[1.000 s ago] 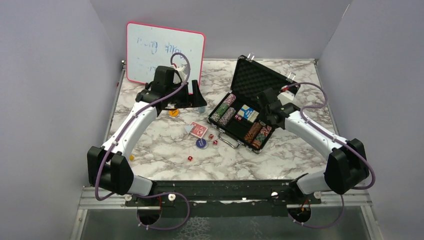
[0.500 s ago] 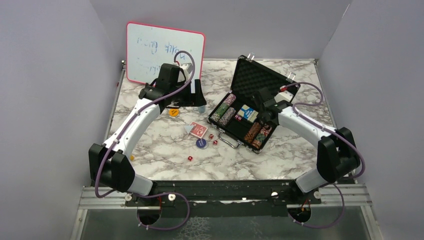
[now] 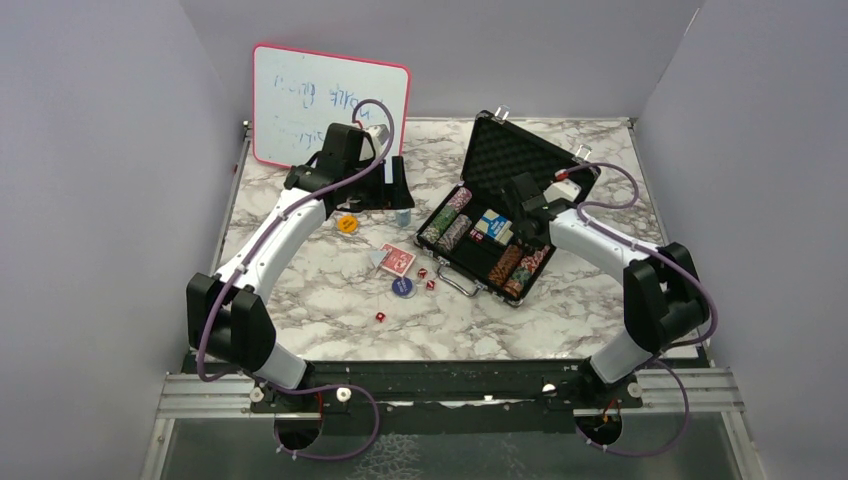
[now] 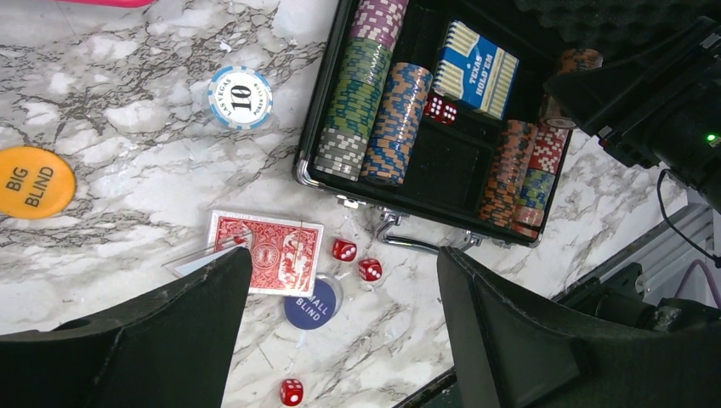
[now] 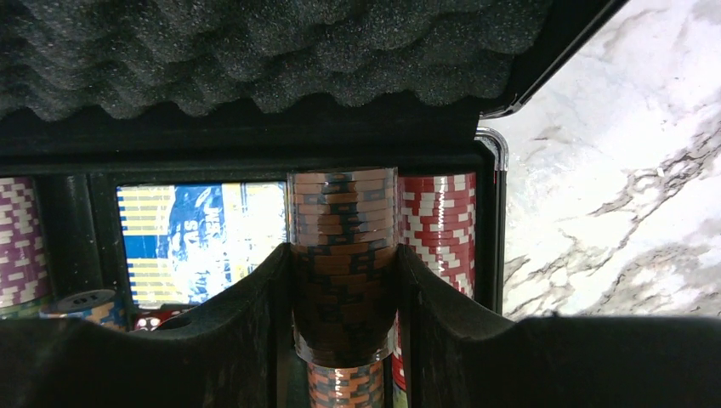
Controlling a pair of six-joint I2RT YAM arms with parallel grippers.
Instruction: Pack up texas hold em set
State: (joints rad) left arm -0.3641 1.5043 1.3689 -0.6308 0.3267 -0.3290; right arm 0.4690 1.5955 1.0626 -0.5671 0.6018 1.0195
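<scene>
Case: black case (image 3: pixel 512 160) stands open, lid up w/ bumpy grey foam, right under the R pincer.
R pincer: R pincer (image 5: pixel 342 255) is down inside the case. Its fingers press both sides of the brown chip stack (image 5: pixel 343 208), so it grips that stack.
Brown stack spot: btwn the R fingers, in the case row nr the lid.
One side of R pincer: red-white chip stack (image 5: pixel 438 225), touching the brown one, next to the case wall.
Other side of R pincer: blue card box (image 5: pixel 200 242) lies flat in the case. Past it is a purple chip stack (image 5: pixel 17 238).
Also in case: green chip stack (image 4: pixel 349 98) and blue-orange chip stack (image 4: pixel 393 119) lie side by side at the end far from the R pincer. Two red dice sit by the card box.
Handle: metal handle (image 4: pixel 408 240) on the case front, on the L pincer's side.
L pincer: L pincer (image 4: pixel 344 255) is open wide, holds nothing, hovers over the table (image 3: pixel 330 300) outside the case.
Under L pincer: two red dice (image 4: pixel 371 269) show btwn the fingers. Blue button (image 4: pixel 308 308) reading SMALL BLIND is just beside them. A third die (image 4: pixel 292 391) lies a bit apart.
By one L finger: red-backed cards (image 4: pixel 272 262), w/ a clear flat bit lying partly over them.
Further from L pincer: orange button (image 4: pixel 32 181) reading BIG BLIND, and a loose chip (image 4: pixel 241 96) marked 10 nr the case.
Behind L pincer: pink-framed whiteboard (image 3: pixel 330 105), upright at the back.
</scene>
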